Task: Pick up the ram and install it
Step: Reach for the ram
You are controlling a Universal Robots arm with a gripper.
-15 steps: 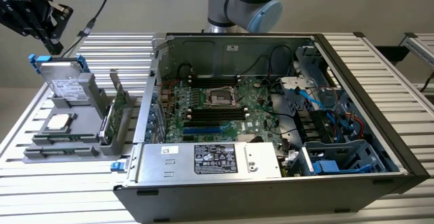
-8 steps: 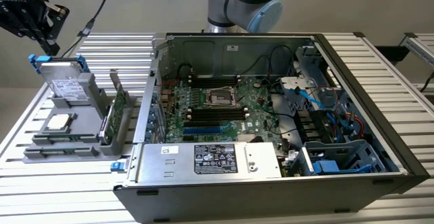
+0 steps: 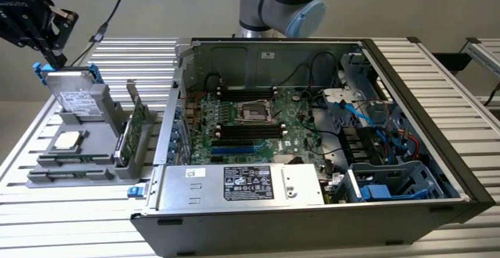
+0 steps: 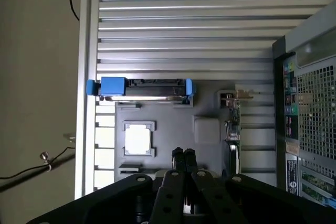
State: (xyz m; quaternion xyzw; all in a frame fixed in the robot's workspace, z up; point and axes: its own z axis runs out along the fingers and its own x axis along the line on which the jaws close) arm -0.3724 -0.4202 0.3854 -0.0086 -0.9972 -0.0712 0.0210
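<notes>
Hand [image 4: 184,157] above the grey tray [image 4: 207,107]
It is shut tight, holding nothing, near the blue-clipped hard drive [image 4: 144,88].

Soft, even light falls from overhead onto my bench [image 3: 449,88]; its metal slats [image 3: 70,234] gleam pale. In my wrist view the bare slats glare almost white, while my pincer [image 4: 184,155] sits in dark silhouette. Shade pools inside the computer case [image 3: 234,65].
</notes>
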